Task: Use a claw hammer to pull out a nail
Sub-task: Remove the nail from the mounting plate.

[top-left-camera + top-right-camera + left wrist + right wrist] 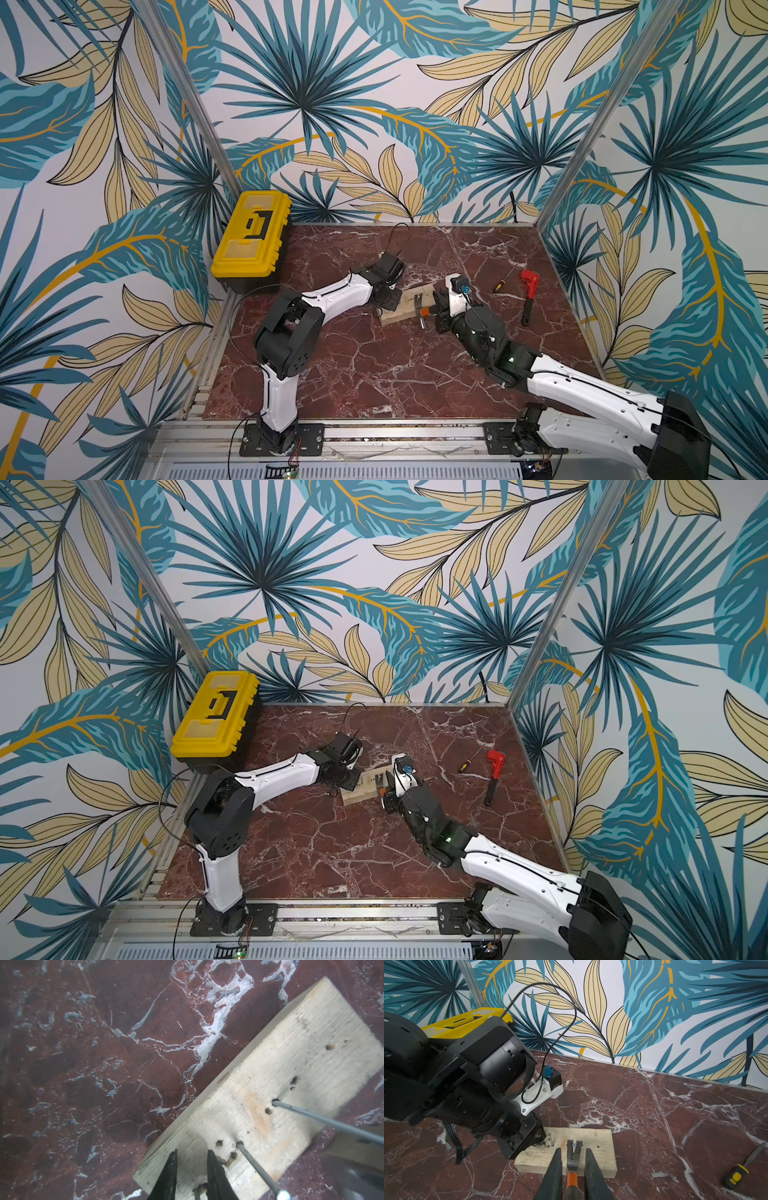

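Both top views look steeply down from high above the near edge of the table (374, 374) and share almost the same scene, up to the far wall (374, 104). The left wrist camera looks down from close range, past the left pincer (192, 1152), onto the wooden block (270, 1084). The right wrist camera sits low behind the right pincer (573, 1150) and faces far and left across that same block toward the yellow toolbox (452, 1026).
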`<state>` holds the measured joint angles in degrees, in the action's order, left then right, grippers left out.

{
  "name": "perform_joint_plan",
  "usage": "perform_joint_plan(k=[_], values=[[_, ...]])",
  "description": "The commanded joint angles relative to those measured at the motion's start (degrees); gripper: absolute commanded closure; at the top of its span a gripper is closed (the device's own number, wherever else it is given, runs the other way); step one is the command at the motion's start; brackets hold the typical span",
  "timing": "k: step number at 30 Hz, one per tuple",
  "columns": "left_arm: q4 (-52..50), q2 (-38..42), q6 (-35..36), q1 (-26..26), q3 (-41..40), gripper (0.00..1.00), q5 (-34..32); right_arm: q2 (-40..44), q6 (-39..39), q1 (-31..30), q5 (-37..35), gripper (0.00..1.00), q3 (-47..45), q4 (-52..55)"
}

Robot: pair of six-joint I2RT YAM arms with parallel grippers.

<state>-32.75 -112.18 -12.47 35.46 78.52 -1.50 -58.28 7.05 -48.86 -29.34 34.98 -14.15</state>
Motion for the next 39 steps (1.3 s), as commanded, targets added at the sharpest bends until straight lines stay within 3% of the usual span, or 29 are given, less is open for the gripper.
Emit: perform_joint_plan(k=[1,13,32,39], values=[[-7.24,-9.68,-1.07,-0.04,-5.99,0.74,2.01,2.92,-1.18,-0.27,-2.31,1.0,0.59,-1.29],[-7.75,-4.9,-1.25,-0.04,-4.03,0.71,1.77,8.66,-0.94,-0.35,-2.36,1.0,1.95,3.98],[-8.11,10.86,1.12,-0.03,3.26,0.6,0.81,13.56,4.2,-0.35,0.56,1.0,10.66,24.88],[-7.94,17.92,1.54,0.93,1.15,0.59,2.14,13.69,7.28,-0.29,2.78,1.0,14.5,32.82]])
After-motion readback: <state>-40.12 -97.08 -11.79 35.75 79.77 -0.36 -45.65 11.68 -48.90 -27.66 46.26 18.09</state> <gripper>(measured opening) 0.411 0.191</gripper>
